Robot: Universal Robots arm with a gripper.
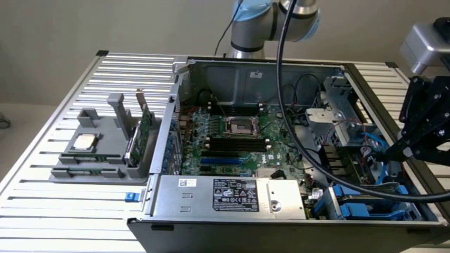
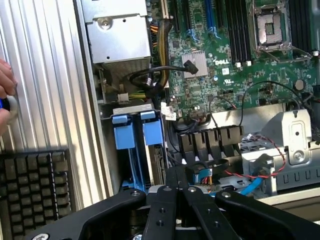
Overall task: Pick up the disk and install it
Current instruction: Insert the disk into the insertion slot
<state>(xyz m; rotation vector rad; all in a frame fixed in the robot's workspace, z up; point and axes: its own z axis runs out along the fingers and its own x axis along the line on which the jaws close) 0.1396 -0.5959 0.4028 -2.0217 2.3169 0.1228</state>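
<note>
A plain grey-beige wall [image 1: 105,26] stands behind a ribbed silver metal table [image 1: 63,195]. Pale floor [image 1: 21,113] shows past the table's edge on the exterior view's left. The light is soft and even.

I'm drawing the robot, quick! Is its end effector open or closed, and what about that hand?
Black metal end effector: closed, nothing visibly held.
Person's hand: at the wrist view's left edge, holding a small object.

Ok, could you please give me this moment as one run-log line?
hand: shut | nearest: blue drive carriers seated in bay | computer case: open, on slatted table
</note>
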